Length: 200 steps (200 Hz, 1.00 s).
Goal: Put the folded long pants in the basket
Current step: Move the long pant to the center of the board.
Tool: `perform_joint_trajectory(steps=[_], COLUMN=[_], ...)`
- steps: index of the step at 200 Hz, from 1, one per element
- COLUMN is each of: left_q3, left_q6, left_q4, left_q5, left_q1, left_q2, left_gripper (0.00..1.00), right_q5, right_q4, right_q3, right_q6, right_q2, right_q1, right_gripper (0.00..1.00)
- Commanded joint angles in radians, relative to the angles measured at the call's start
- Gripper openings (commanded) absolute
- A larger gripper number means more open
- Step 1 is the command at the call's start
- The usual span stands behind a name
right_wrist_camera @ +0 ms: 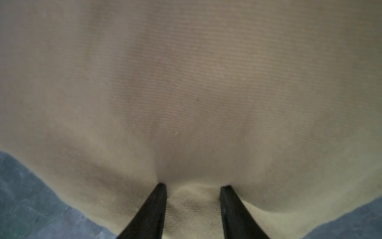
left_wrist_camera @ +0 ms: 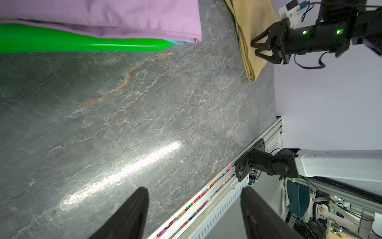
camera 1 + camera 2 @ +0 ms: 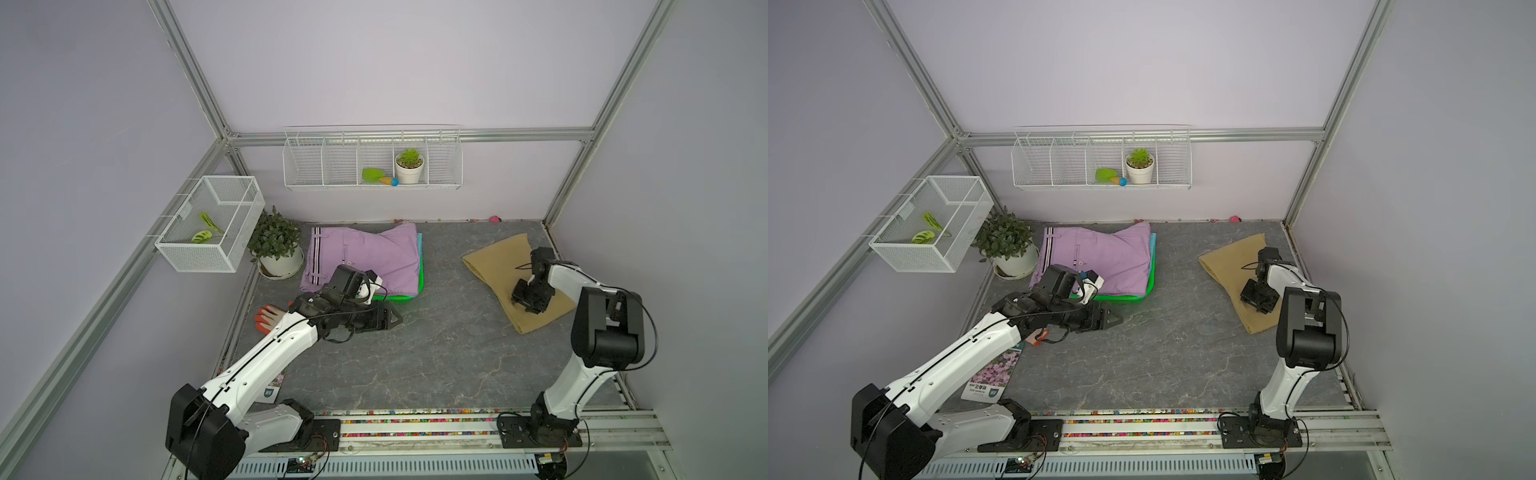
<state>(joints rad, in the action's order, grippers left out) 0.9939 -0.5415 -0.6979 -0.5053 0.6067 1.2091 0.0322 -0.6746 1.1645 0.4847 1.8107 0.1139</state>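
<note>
The left tool [image 2: 194, 207] is released, its fingers spread wide over bare desk [image 3: 436, 365] with nothing between them. Just beyond it, farther from the arm's base, sits the green basket [image 3: 420, 278]. The lilac pants [image 3: 374, 253] lie on top of the basket, with a teal-blue edge [image 3: 419, 245] showing under them. The right tool [image 1: 193, 186] points down into the tan pants [image 3: 498, 266], which lie flat on the desk directly under it. Its fingertips [image 1: 161, 188] are sunk into the cloth, partly apart, with a ridge puckered between them. I cannot tell whether that ridge is truly pinched.
</note>
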Motion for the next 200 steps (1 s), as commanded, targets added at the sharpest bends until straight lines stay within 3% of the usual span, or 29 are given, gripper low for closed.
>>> perform_joint_trajectory(steps=[1, 37, 58, 75, 114, 156, 173, 200], left_q3=[0.007, 0.008, 0.012, 0.008, -0.023, -0.082, -0.121, -0.188], left_q6=[-0.020, -0.028, -0.036, -0.040, -0.068, -0.129, -0.199, -0.245], left_q4=[0.038, 0.043, 0.036, 0.030, 0.040, 0.080, 0.073, 0.120], left_q5=[0.011, 0.003, -0.001, 0.002, 0.018, 0.045, 0.106, 0.103], left_q1=[0.010, 0.011, 0.016, 0.028, 0.059, 0.092, 0.094, 0.113], left_q2=[0.008, -0.011, -0.010, -0.016, -0.003, 0.000, 0.015, 0.003], left_gripper=[0.74, 0.74, 0.74, 0.74, 0.75, 0.75, 0.74, 0.74], right_q5=[0.186, 0.435, 0.304, 0.276, 0.144, 0.147, 0.114, 0.223], right_q4=[-0.003, 0.003, -0.017, -0.010, -0.135, -0.007, 0.044, 0.103], right_q3=[-0.065, 0.007, 0.072, 0.106, 0.224, -0.057, -0.158, -0.197], right_q6=[-0.006, 0.003, 0.012, -0.011, -0.084, -0.019, 0.031, 0.126], right_q2=[0.029, 0.002, -0.039, -0.043, 0.102, 0.020, -0.044, -0.096], right_q1=[-0.109, -0.357, -0.340, -0.291, -0.246, -0.299, -0.401, -0.557], right_gripper=[0.45, 0.49, 0.50, 0.51, 0.48, 0.44, 0.43, 0.43])
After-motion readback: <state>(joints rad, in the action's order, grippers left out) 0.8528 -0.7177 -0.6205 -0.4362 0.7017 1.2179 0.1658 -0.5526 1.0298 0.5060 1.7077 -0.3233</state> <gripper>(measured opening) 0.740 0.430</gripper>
